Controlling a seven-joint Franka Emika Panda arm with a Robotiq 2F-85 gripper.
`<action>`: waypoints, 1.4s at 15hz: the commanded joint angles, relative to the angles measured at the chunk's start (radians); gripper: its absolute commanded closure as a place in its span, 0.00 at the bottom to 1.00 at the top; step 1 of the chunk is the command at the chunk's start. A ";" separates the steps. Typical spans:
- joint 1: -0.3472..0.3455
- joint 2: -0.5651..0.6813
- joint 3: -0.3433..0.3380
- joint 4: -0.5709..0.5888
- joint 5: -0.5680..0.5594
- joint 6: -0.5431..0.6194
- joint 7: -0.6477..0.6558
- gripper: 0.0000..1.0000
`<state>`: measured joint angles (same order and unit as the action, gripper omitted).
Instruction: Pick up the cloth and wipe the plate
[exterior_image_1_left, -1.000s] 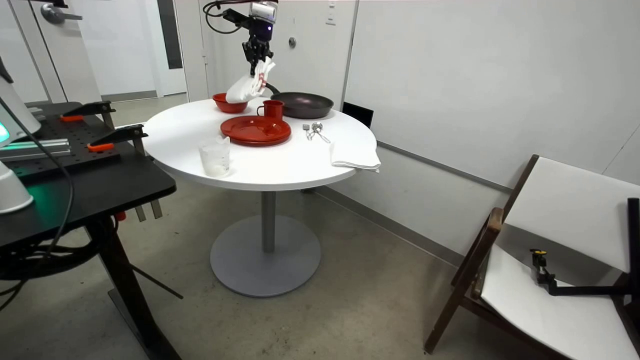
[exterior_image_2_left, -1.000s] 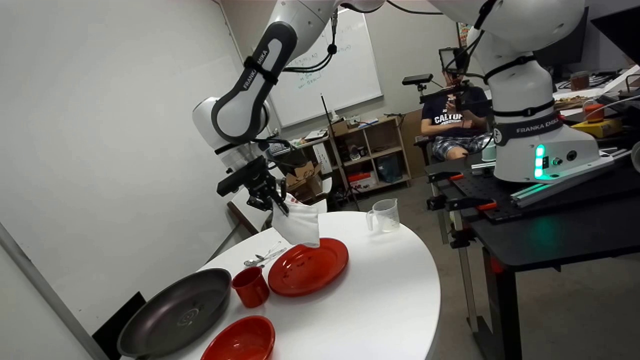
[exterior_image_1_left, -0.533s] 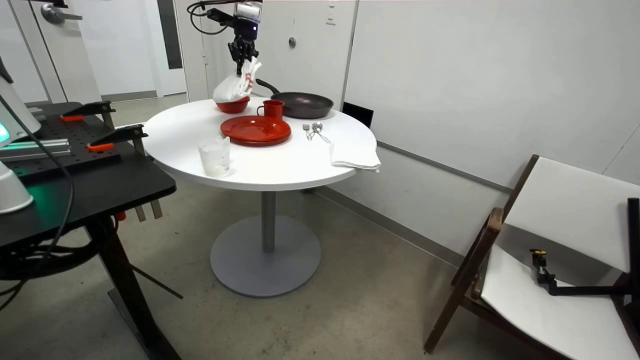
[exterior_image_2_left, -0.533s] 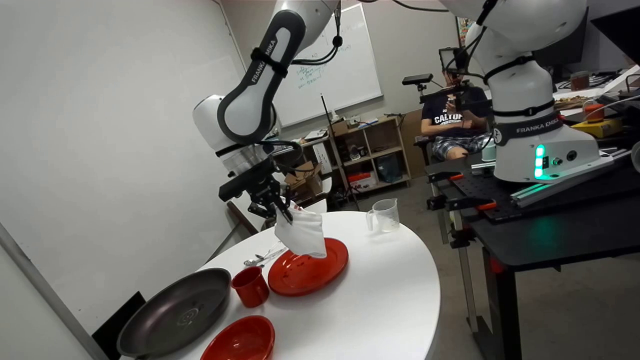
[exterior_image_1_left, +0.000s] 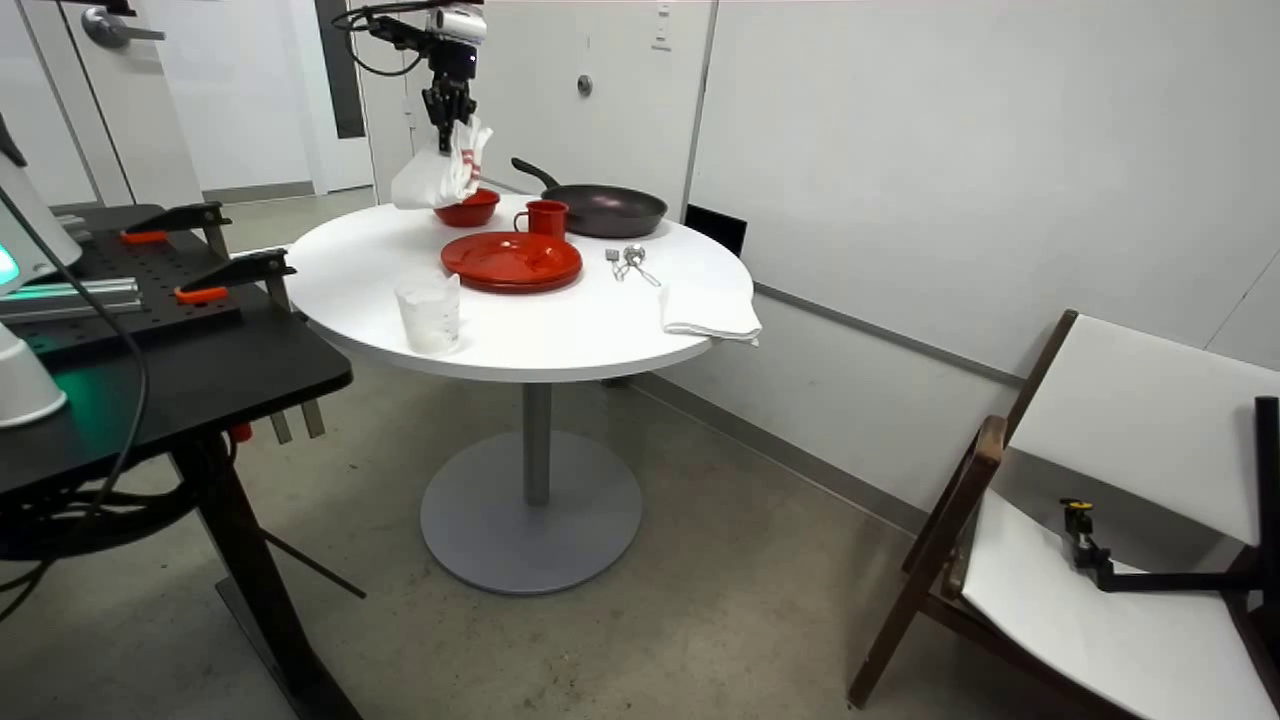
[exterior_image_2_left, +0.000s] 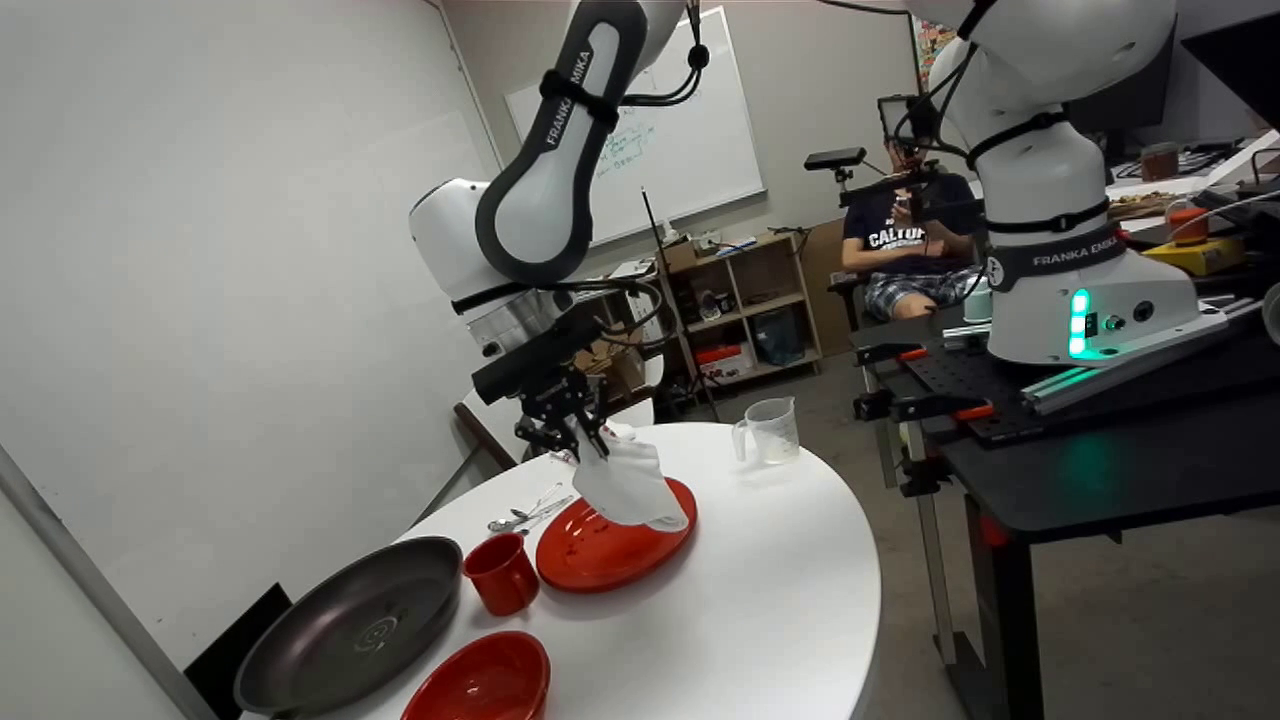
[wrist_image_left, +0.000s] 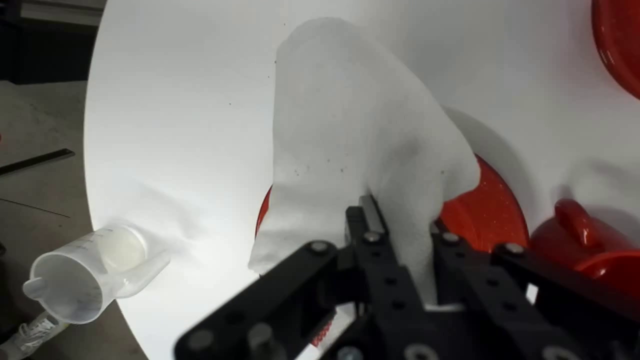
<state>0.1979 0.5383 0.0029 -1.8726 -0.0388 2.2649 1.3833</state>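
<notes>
My gripper (exterior_image_1_left: 447, 140) is shut on a white cloth (exterior_image_1_left: 432, 181) with red stripes and holds it in the air. The cloth hangs below the fingers, which also show in an exterior view (exterior_image_2_left: 590, 447). In the wrist view, the cloth (wrist_image_left: 335, 100) spreads between and beyond the fingers (wrist_image_left: 402, 215) and hides most of the red plate (wrist_image_left: 492, 210). The plate lies on the round white table and shows uncovered in an exterior view (exterior_image_1_left: 512, 258), with the cloth apart from it. Dark specks show on the plate in an exterior view (exterior_image_2_left: 590, 560).
A red mug (exterior_image_1_left: 547, 218) stands beside the plate. A red bowl (exterior_image_1_left: 470, 210) and a dark frying pan (exterior_image_1_left: 605, 210) are behind. Metal utensils (exterior_image_1_left: 632, 262), a clear measuring cup (exterior_image_1_left: 430, 315) and another folded white cloth (exterior_image_1_left: 710, 315) lie around the table (exterior_image_1_left: 540, 350).
My gripper has moved with the cloth, leftward in an exterior view, and rightward and slightly down in the other camera's picture. The cloth stays held. The plate and other tableware have not moved.
</notes>
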 joint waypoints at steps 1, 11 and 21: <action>0.001 -0.021 0.024 -0.066 -0.004 0.048 -0.140 0.95; 0.069 0.086 0.050 -0.024 -0.003 0.107 -0.390 0.95; 0.112 0.328 0.026 0.161 0.029 0.177 -0.379 0.95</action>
<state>0.2918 0.8014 0.0457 -1.7889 -0.0359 2.4446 1.0197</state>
